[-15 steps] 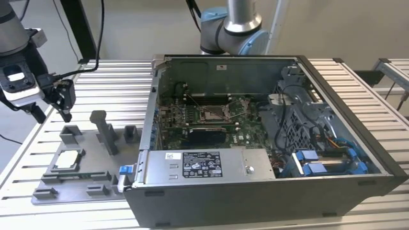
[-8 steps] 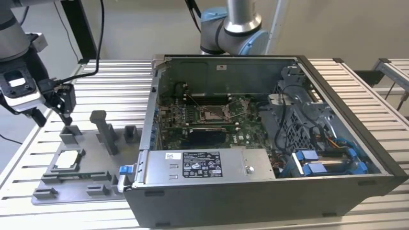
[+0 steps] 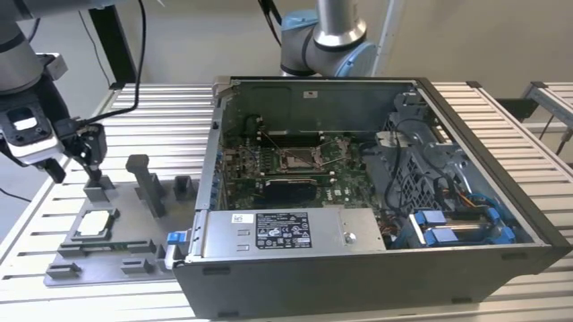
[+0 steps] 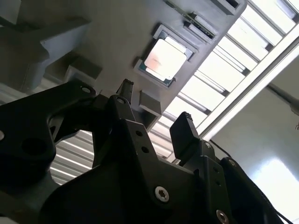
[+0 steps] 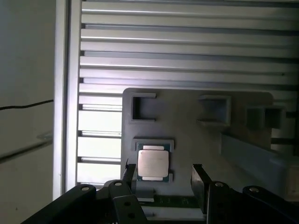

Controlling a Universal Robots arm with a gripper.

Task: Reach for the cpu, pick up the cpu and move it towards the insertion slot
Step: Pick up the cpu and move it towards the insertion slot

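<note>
Find the jaws released and empty, two black fingertips [image 5: 200, 179] parted wide in both wrist views, hanging clear above the flat grey plastic tray [image 3: 121, 263] with nothing touched. Judge the step in hand as the reach, not yet the pick.

Look past the fingertips in the first wrist view for the cpu [image 5: 153, 163], a small thin square chip with a silvery-grey metal top, lying flat in a shallow square recess of the tray. In the exterior view, find the cpu [image 3: 95, 225] at about 6 o'clock from the jaws, well apart from them.

Probably best to centre before lowering. With the chip sitting nearer one fingertip than the other in the first wrist view, shift sideways until evenly framed. Then come straight down with the jaws held wider than the chip and square to its edges.

Mind the upright grey plastic blocks [image 3: 143, 181] at about 1 o'clock from the cpu, close enough to snag a fingertip on a slanted approach. Mind too the raised rim of the recess.

Farther out, note the insertion slot [image 3: 300, 159], a small square socket with a shiny silver frame and dark centre on the green circuit board [image 3: 340, 184], inside the open dark computer case [image 3: 358, 288]. Place it at about 2 o'clock from the cpu in the exterior view, well apart, with the case wall standing between, all on the slatted aluminium tabletop [image 3: 161, 114]
</note>
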